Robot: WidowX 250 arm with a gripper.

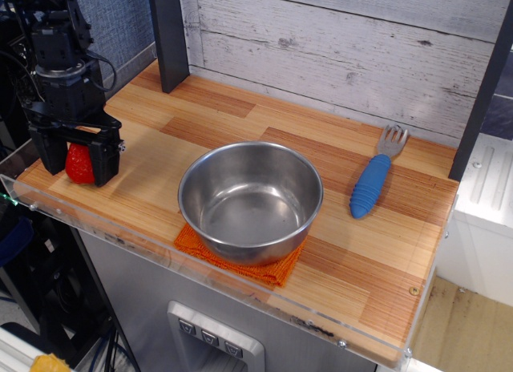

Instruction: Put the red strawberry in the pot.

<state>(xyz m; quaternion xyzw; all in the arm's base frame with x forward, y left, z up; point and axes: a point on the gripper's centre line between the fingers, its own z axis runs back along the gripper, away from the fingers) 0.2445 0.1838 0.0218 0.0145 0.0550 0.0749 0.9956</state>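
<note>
The red strawberry lies on the wooden counter near its front left corner. My gripper is lowered over it, with one black finger on its left and the other on its right. The jaws are open around the strawberry, close to its sides, and the right finger hides part of it. The strawberry rests on the counter. The pot is a shiny steel bowl, empty, standing at the counter's front middle to the right of the gripper.
An orange cloth lies under the pot. A blue-handled fork lies at the right. A dark post stands at the back left and a plank wall runs behind. The counter's front edge is near the strawberry.
</note>
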